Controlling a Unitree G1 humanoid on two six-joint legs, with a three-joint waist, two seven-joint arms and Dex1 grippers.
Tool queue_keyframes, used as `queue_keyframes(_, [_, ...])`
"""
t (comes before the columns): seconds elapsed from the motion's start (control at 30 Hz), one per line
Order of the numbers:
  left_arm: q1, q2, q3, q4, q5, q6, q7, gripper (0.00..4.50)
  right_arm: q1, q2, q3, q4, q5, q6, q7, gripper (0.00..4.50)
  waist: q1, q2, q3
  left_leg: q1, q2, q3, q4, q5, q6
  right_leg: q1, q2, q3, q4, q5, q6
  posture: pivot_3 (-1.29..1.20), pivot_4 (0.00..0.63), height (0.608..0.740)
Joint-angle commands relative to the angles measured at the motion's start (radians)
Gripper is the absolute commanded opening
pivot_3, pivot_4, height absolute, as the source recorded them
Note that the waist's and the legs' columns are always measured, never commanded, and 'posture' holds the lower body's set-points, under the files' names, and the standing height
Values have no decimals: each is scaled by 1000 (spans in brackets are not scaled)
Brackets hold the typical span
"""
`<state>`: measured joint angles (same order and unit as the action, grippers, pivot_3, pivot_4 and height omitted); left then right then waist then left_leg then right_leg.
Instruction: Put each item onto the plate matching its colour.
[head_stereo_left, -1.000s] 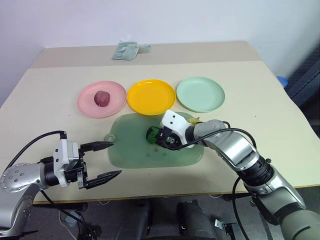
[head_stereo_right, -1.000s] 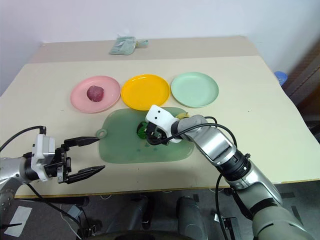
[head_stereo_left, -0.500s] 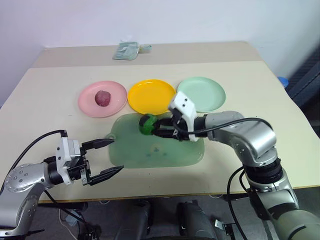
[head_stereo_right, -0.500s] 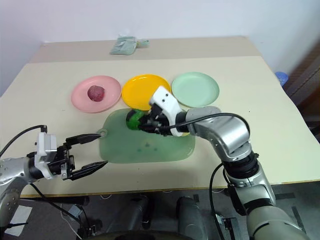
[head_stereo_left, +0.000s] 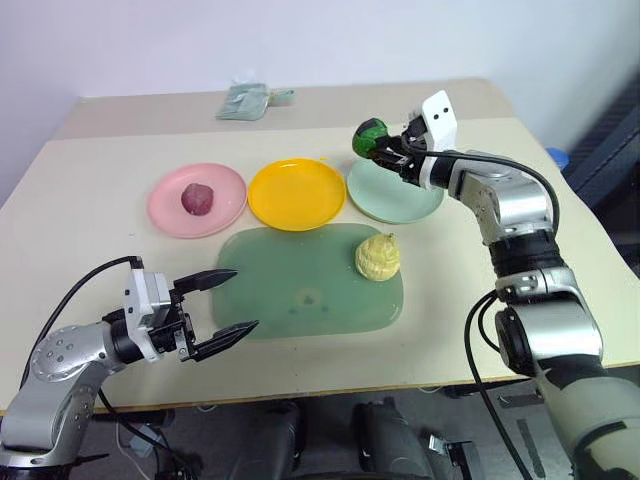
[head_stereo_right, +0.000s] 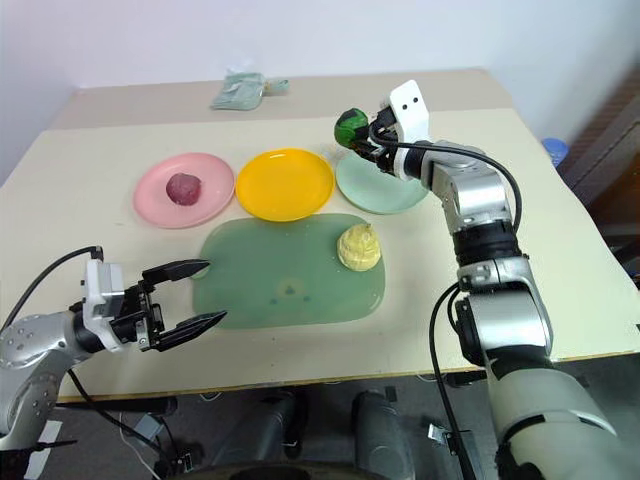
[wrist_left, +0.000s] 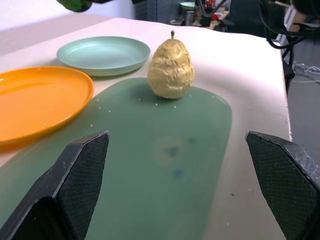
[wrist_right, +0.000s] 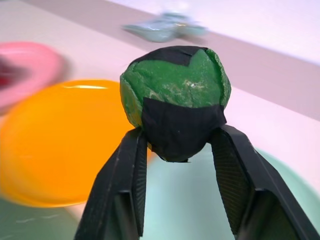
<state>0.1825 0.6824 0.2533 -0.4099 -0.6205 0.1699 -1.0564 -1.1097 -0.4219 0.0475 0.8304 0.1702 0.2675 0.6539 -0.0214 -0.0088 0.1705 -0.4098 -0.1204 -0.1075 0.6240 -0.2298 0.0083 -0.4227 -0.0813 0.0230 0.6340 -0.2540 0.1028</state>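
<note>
My right gripper (head_stereo_left: 380, 146) is shut on the green-and-black ball (head_stereo_left: 369, 135), held in the air above the far left edge of the mint green plate (head_stereo_left: 400, 196). The ball (wrist_right: 176, 100) sits between the two black fingers (wrist_right: 122, 185) in the right wrist view. The dark reddish-purple lump (head_stereo_left: 196, 197) lies on the pink plate (head_stereo_left: 165, 212). The yellow plate (head_stereo_left: 296, 194) is bare. The pale yellow bumpy fruit (head_stereo_left: 378, 257) stands upright on the green mat (head_stereo_left: 290, 295). My left gripper (head_stereo_left: 226, 303) is open near the mat's front left corner, holding nothing.
A crumpled pale green bag (head_stereo_left: 243, 100) lies at the table's far edge. A faint mark (head_stereo_left: 311, 296) shows in the middle of the mat. The table's right edge (head_stereo_left: 575, 215) runs close beside my right arm.
My right gripper has lifted the green-and-black ball off the mat and carried it up and to the far right, over the mint plate. The yellow fruit has come into sight. The left gripper has moved slightly to the right and away from me.
</note>
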Motion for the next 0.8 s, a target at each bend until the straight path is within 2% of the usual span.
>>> queue_keyframes(0.03, [26,-7,31,-50,-9,-11,21,4500,-77,24,-21,262,-61,-184,-60,1825,-1,0,0,0,0,0,-1,1,-1,-1,0,1,0,0,0,0,150,740])
queue_keyframes(0.23, [44,-3,46,-66,-14,-9,39,4500,-101,46,-34,434,-111,-269,-93,1825,0,2,1,0,0,1,-2,1,-2,-2,0,1,0,0,0,0,150,740])
queue_keyframes(0.27, [42,-2,44,-67,-14,-7,42,4500,-98,45,-34,441,-119,-276,-91,2427,1,2,1,0,0,1,-2,1,-2,-2,0,1,0,0,0,0,150,740])
queue_keyframes(0.3, [41,-1,42,-68,-15,-6,44,4500,-96,42,-33,443,-127,-282,-86,2715,2,2,1,0,0,1,-2,1,-2,-2,0,1,0,0,0,0,150,740])
queue_keyframes(0.37, [29,3,40,-72,-20,5,51,4500,-97,31,-42,435,-131,-294,-71,3679,2,2,1,0,0,1,-2,1,-2,-2,1,1,0,0,0,0,150,740])
queue_keyframes(0.4, [22,5,39,-74,-24,13,54,4500,-98,17,-52,420,-126,-293,-58,4291,2,2,1,0,0,1,-2,1,-2,-2,1,1,0,0,0,0,150,740])
queue_keyframes(0.43, [16,7,37,-74,-27,18,56,4500,-96,3,-59,405,-122,-292,-47,4459,2,2,1,0,0,1,-2,1,-2,-2,1,1,1,0,0,0,150,740])
queue_keyframes(0.5, [4,9,31,-69,-28,26,57,4500,-87,-26,-78,362,-104,-282,-10,4459,5,3,2,0,0,1,-1,1,-2,-2,1,1,1,0,0,0,150,740])
queue_keyframes(0.6, [-21,9,16,-58,-26,38,54,4500,-11,-81,-108,178,-50,-216,102,4459,6,4,2,0,0,1,-1,1,-2,-1,1,1,1,0,0,0,150,740])
queue_keyframes(0.73, [-51,8,-4,-42,-23,50,43,4500,185,-145,-147,-254,61,0,193,4459,9,4,2,0,0,0,-1,0,1,-1,1,1,1,0,0,0,150,740])
queue_keyframes(0.8, [-70,10,-18,-27,-26,53,26,4500,315,-185,-179,-538,158,173,209,4459,10,5,2,0,0,0,-1,-1,2,-1,0,1,1,0,0,0,150,740])
